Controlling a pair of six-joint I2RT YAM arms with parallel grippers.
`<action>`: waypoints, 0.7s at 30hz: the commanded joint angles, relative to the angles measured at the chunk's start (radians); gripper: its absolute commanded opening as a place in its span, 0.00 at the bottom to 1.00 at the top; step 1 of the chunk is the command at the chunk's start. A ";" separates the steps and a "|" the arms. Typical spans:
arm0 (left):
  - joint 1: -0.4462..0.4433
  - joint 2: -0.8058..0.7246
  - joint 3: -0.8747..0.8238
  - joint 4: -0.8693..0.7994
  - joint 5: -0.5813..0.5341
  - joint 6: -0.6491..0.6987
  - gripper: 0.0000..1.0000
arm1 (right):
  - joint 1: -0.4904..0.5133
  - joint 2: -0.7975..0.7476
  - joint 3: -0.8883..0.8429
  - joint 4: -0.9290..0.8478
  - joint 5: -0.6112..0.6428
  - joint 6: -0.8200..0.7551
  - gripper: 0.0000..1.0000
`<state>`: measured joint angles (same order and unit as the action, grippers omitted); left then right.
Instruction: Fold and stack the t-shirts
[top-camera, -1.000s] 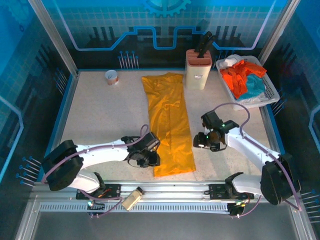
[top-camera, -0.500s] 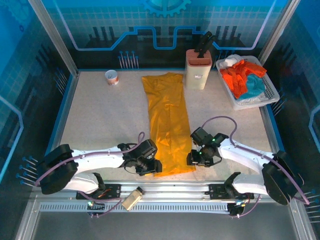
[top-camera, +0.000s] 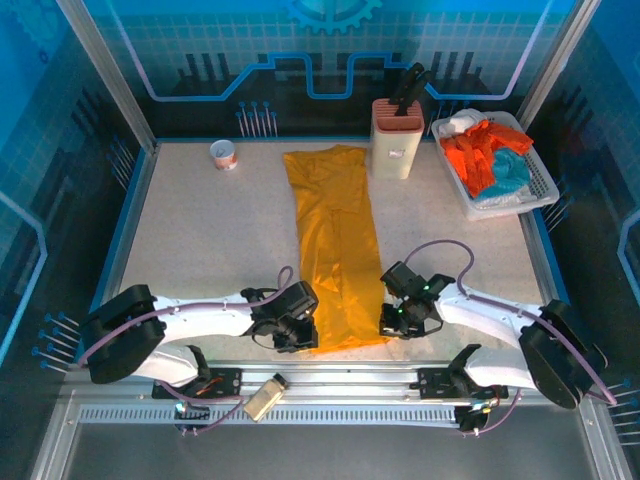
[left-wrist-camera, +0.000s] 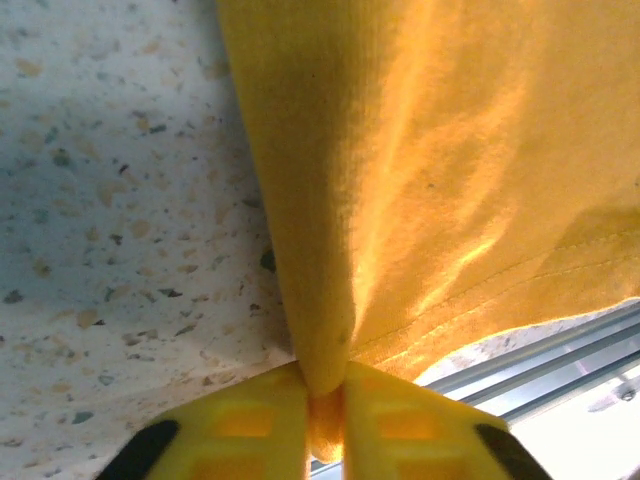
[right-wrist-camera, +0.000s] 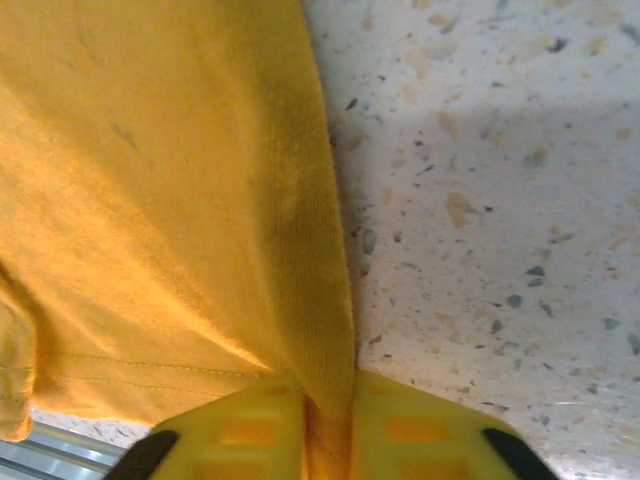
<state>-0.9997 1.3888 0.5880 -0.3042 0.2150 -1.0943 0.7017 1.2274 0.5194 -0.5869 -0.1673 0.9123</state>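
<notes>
The golden-yellow t-shirt (top-camera: 335, 240) lies in the middle of the table (top-camera: 200, 240) as one long narrow strip, folded lengthwise and reaching from the far side down to the near edge. Its hem is at the near end, and there both arms hold it. The left gripper (left-wrist-camera: 325, 410) is closed on the left near corner, with a ridge of cloth pinched between its yellow fingers (left-wrist-camera: 250, 425). The right gripper (right-wrist-camera: 328, 425) is closed in the same way on the right near corner.

Each grip takes only a thin edge of the fabric. I judge that the cloth may slip out on one side when the corners are raised, and then the strip would hang crooked and the next fold would come out skewed. A grip could also catch only the upper layer, so the lower one stays on the table. If the two arms travel unevenly or pull apart, the lengthwise fold may open.

The knife block (top-camera: 395, 145) stands just beside the far right end of the strip, so a hem carried forward could brush it. A small cup (top-camera: 223, 155) is well apart on the far left. The white basket (top-camera: 530, 197) in the far right corner holds the crumpled orange-red t-shirt (top-camera: 475, 155) and the teal t-shirt (top-camera: 510, 172).
</notes>
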 joint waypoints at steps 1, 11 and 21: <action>-0.005 -0.033 0.007 -0.087 -0.011 0.022 0.06 | 0.014 -0.021 -0.028 -0.008 -0.024 0.012 0.10; -0.046 -0.126 -0.022 -0.123 -0.009 -0.032 0.00 | 0.025 -0.152 -0.058 -0.065 -0.020 0.065 0.00; -0.014 -0.225 0.101 -0.301 -0.094 0.014 0.00 | 0.002 -0.239 0.093 -0.179 0.085 0.047 0.00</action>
<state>-1.0344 1.1946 0.6262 -0.4866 0.1688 -1.1042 0.7139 1.0012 0.5457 -0.7010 -0.1421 0.9649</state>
